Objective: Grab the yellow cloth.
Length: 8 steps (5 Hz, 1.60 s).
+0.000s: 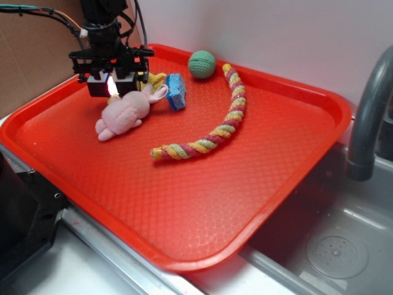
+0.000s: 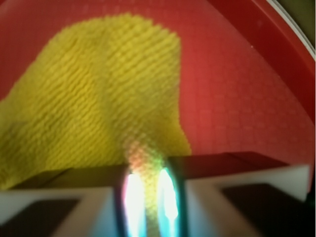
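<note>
The hand point(image 2: 148, 207) is pressed together, pinching a fold of the yellow cloth point(image 2: 98, 98). Keep that pinch firm and lift straight up, clear of the pink bunny point(image 1: 126, 114) just beside it.

ribbed knit yellow cloth point(image 2: 98, 89), textured plastic tray point(image 1: 202, 203)
</note>
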Motion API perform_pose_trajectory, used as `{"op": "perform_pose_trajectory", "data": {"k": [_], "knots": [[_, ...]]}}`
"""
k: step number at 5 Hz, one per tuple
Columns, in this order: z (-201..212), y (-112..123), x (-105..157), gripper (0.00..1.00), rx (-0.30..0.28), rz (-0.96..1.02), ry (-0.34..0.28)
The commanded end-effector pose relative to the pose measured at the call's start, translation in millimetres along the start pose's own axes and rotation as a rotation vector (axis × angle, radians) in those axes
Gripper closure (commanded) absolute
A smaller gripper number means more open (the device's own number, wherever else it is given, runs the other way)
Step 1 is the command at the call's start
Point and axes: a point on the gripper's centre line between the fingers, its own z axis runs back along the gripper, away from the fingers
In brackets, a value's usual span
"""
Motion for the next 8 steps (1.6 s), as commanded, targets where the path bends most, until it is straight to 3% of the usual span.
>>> {"op": "perform_pose_trajectory", "data": {"k": [1, 3, 5, 6, 7, 8], "knots": [[13, -3, 5, 1.0, -0.029, -0.064, -0.031], [33, -9, -4, 1.0, -0.014, -0.27, -0.027], [133, 24, -68, 1.0, -0.18, -0.592, -0.175], [178, 21, -86, 1.0, -0.172, -0.688, -0.148], [183, 7, -96, 1.0, -0.127, -0.748, -0.124], [184, -4, -103, 1.0, -0.129, -0.766, -0.145]]}}
